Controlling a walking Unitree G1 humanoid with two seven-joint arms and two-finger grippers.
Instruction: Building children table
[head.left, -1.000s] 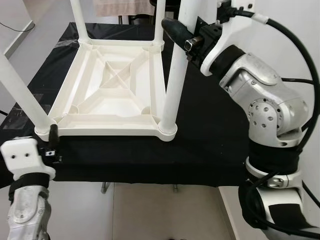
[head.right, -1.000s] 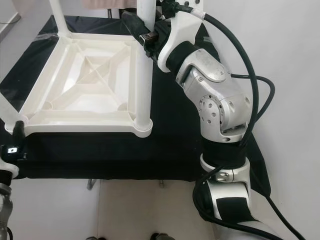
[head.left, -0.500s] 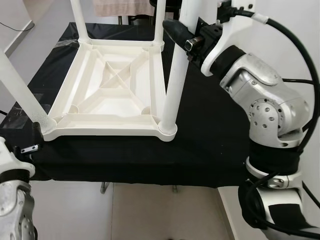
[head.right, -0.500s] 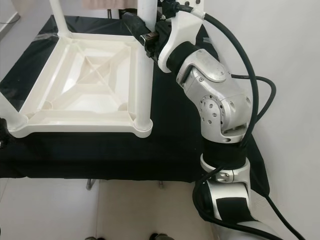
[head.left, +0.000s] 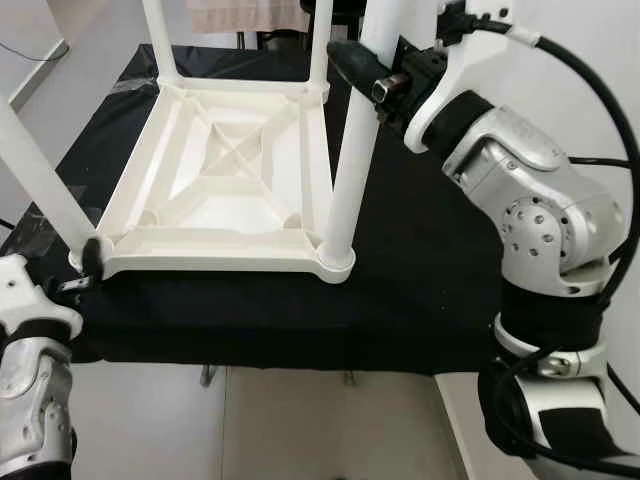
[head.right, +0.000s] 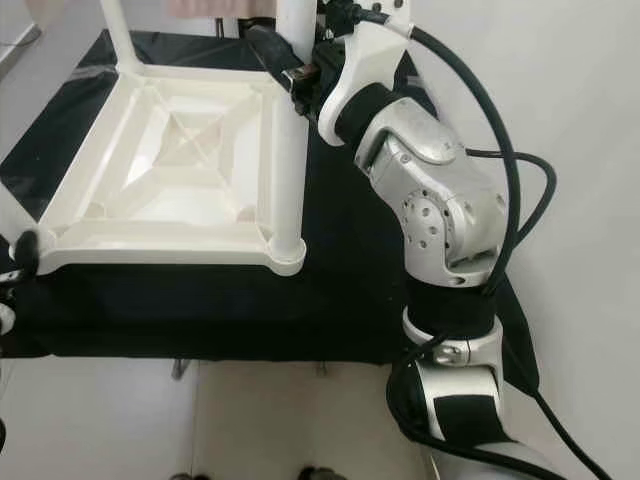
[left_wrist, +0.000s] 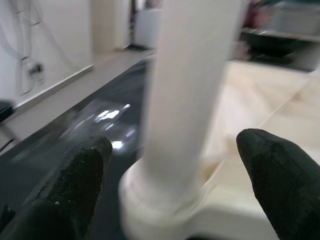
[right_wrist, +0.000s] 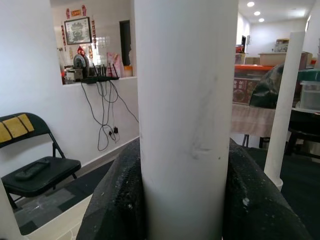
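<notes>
My right gripper is clamped on a white table leg at upper centre. My left gripper is spread apart around the blurry lower-left leg, seemingly not touching it.

Right gripper clamps upturned white table's near leg.
</notes>
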